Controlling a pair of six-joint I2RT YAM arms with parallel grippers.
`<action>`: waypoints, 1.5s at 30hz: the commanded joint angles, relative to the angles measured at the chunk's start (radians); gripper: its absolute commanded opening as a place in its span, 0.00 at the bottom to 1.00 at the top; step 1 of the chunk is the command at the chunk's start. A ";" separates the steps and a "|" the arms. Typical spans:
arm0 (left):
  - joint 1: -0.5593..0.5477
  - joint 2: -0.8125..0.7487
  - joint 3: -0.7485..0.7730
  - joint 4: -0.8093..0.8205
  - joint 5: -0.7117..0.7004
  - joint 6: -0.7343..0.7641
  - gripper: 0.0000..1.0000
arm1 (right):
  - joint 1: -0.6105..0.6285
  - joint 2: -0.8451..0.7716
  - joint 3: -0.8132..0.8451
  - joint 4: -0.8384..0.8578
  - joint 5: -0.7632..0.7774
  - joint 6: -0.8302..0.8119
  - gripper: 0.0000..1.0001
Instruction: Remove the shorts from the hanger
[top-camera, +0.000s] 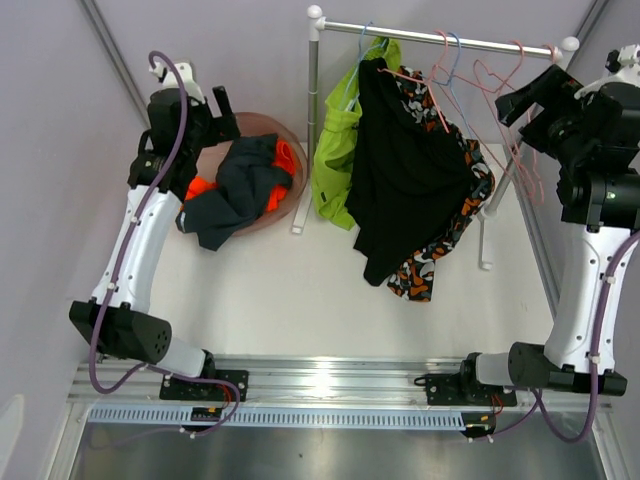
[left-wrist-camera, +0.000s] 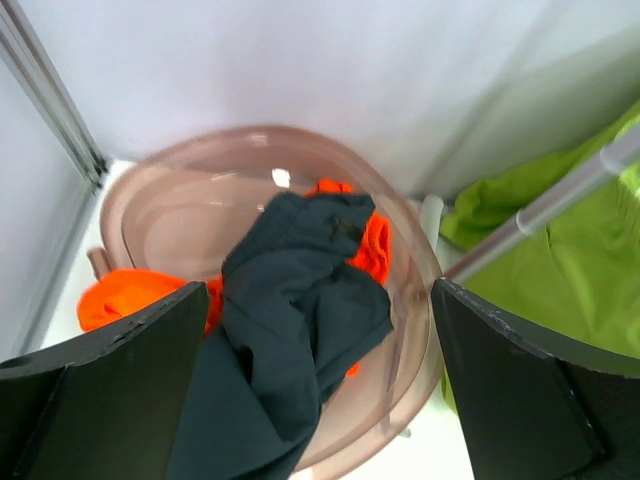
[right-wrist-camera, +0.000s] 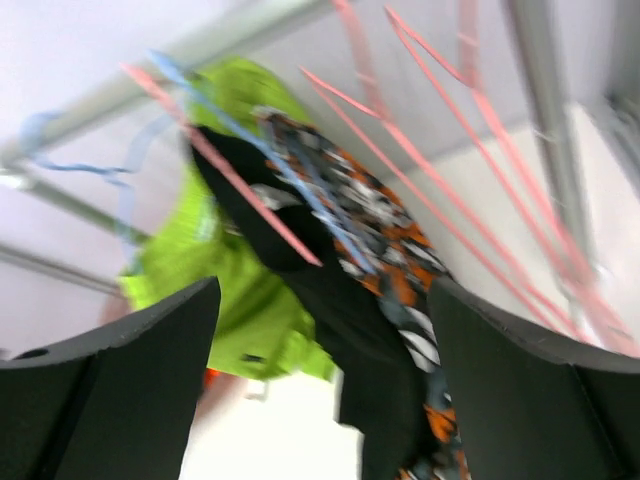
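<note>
We see the dark grey shorts lying crumpled in a translucent pinkish basin at the far left of the table, off any hanger, with one end spilling over the near rim. They rest on an orange garment that shows at both sides of them. Directly above the basin hangs the left gripper, its claw spread wide and holding nothing; from its wrist camera we see the shorts between the two dark fingers, apart from both. To the right of the basin stands a clothes rack, and on its rail hang a lime green garment, a black garment and an orange, black and white patterned garment partly behind the black one. Further right on the rail we find several bare pink hangers. The right gripper is raised near those hangers, its claw likewise wide apart and empty.
</note>
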 joint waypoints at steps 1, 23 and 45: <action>0.005 -0.042 -0.078 0.050 0.062 -0.024 0.99 | 0.018 0.043 0.040 0.103 -0.155 0.032 0.90; 0.003 -0.191 -0.311 0.128 0.165 -0.005 0.99 | 0.137 0.350 0.123 0.135 -0.120 -0.030 0.71; -0.128 -0.217 -0.271 0.142 0.391 0.091 0.99 | 0.167 0.336 0.108 0.114 -0.003 -0.056 0.00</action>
